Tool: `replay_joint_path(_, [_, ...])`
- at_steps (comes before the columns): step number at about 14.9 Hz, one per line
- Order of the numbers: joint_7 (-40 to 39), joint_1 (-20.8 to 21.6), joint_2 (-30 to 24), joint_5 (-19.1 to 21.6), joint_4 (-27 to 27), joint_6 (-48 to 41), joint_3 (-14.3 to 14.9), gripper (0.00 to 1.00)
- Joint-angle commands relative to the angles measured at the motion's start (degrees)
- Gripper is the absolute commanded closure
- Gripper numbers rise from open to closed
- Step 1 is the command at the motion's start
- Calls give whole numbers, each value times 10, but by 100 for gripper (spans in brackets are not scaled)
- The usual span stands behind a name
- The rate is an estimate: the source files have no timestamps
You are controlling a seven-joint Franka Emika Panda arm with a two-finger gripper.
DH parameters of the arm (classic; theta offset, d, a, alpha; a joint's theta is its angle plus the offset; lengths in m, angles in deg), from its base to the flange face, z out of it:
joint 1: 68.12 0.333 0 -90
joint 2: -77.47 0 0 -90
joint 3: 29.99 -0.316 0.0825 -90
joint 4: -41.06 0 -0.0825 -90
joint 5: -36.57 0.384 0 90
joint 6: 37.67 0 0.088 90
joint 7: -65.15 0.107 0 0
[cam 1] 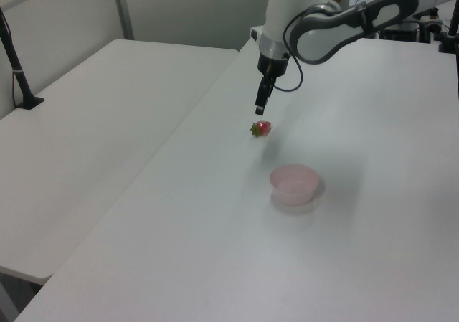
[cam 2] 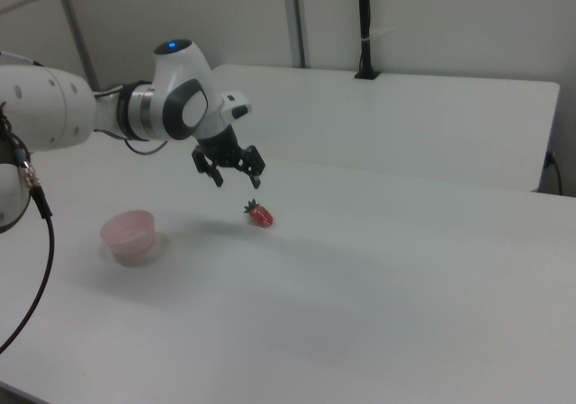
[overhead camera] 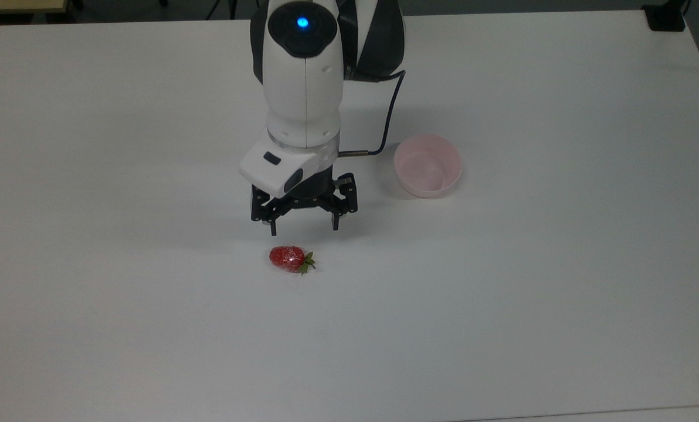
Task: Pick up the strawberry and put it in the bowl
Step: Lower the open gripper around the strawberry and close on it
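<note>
The strawberry (overhead camera: 291, 259) lies on its side on the white table, red and glossy, its green stem toward the top view's right; it also shows in the left view (cam 1: 262, 128) and the right view (cam 2: 259, 215). The pale pink bowl (overhead camera: 427, 164) stands upright and holds nothing, to the upper right of the strawberry in the top view, and shows too (cam 1: 293, 183) (cam 2: 129, 236). My gripper (overhead camera: 304, 229) hangs open above the table, a short way from the strawberry and not touching it (cam 1: 259, 110) (cam 2: 238, 180).
The white table (overhead camera: 531, 281) spreads wide around both things. A second white table (cam 1: 93, 121) adjoins it at the left view's left, with a black post (cam 1: 16, 67) on it. A black cable (overhead camera: 388, 117) loops from the arm near the bowl.
</note>
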Motion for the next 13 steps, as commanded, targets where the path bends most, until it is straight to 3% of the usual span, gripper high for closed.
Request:
replay_joint_path(1, [-86,-4,40,-58,-1,21,11,0])
replay_joint_path(3, [-146,-7,52,-88,-7,43,18,0])
replay_joint_path(6, [-240,-4,58,-90,-10,42,19,4])
replay_joint_path(13, [-242,7,93,-94,-2,53,20,11])
